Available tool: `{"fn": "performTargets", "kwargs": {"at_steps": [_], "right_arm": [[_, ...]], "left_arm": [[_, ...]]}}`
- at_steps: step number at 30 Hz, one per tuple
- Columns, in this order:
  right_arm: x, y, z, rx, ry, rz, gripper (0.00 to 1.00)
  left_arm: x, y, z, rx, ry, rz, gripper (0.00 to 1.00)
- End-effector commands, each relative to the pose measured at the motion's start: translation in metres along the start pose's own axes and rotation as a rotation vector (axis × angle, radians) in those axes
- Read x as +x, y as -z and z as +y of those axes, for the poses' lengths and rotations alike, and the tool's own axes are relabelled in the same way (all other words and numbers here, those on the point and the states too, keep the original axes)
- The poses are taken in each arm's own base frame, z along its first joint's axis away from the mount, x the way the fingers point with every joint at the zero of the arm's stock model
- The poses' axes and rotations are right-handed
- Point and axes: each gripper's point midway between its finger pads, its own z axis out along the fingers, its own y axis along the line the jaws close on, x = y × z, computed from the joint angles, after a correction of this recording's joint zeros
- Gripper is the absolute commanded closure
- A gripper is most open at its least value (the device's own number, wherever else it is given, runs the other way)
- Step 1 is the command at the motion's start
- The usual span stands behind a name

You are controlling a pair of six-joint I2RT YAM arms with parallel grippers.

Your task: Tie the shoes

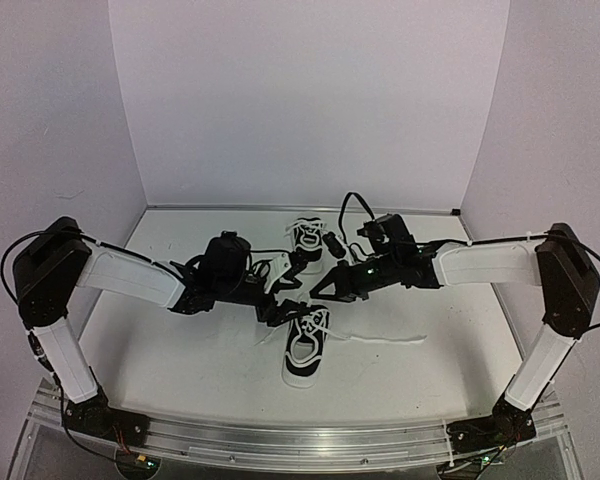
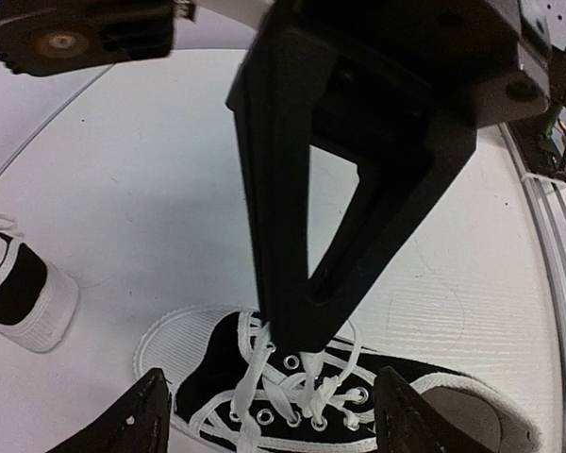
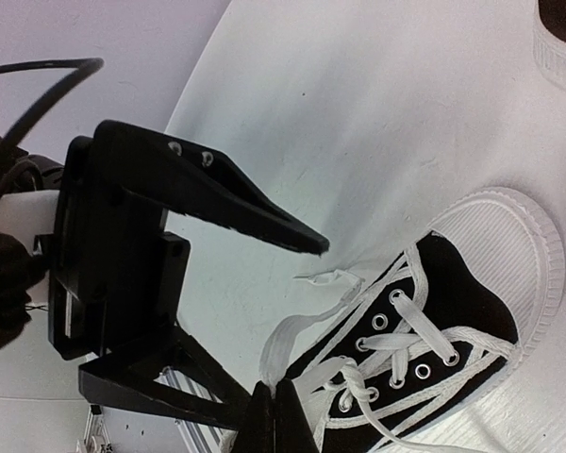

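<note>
Left gripper (image 1: 286, 290), right gripper (image 1: 316, 290) over shoe (image 1: 304, 348)

Left arm (image 1: 130, 275), right arm (image 1: 490, 265) — white shells, black joints, looping black cables (image 3: 47, 66), wedge-shaped black fingers (image 3: 236, 203)

Black shoes (image 1: 302, 348) with white laces (image 2: 250, 373), ribbed white toe caps (image 3: 514, 222)

Pairs on one tabletop (image 1: 170, 350)
Near shoe (image 1: 303, 352) plus far shoe (image 1: 307, 238): two shoes; left claw (image 1: 283, 290) plus right claw (image 1: 315, 291): two claws
</note>
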Motion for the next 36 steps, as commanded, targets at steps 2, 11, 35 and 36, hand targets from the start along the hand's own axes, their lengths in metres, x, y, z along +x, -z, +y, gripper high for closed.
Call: {"fn": "performTargets", "kwargs": {"at_steps": [2,11,35,36], "right_arm": [[-0.01,0.007,0.013,-0.016,0.029,-0.045,1.0],[-0.009,0.007,0.011,-0.008,0.02,-0.047,1.0],[0.082,0.126,-0.11,0.772,0.104,0.416,0.33],[0.087,0.129,-0.118,0.807,0.115,0.46,0.33]], "left_arm": [[-0.015,-0.017,-0.009,0.034,-0.038,-0.041,0.46],[-0.007,-0.022,-0.007,0.015,-0.021,-0.016,0.83],[-0.009,-0.019,-0.02,0.069,-0.079,-0.033,1.0],[-0.009,-0.019,-0.02,0.072,-0.084,-0.03,1.0]]}}
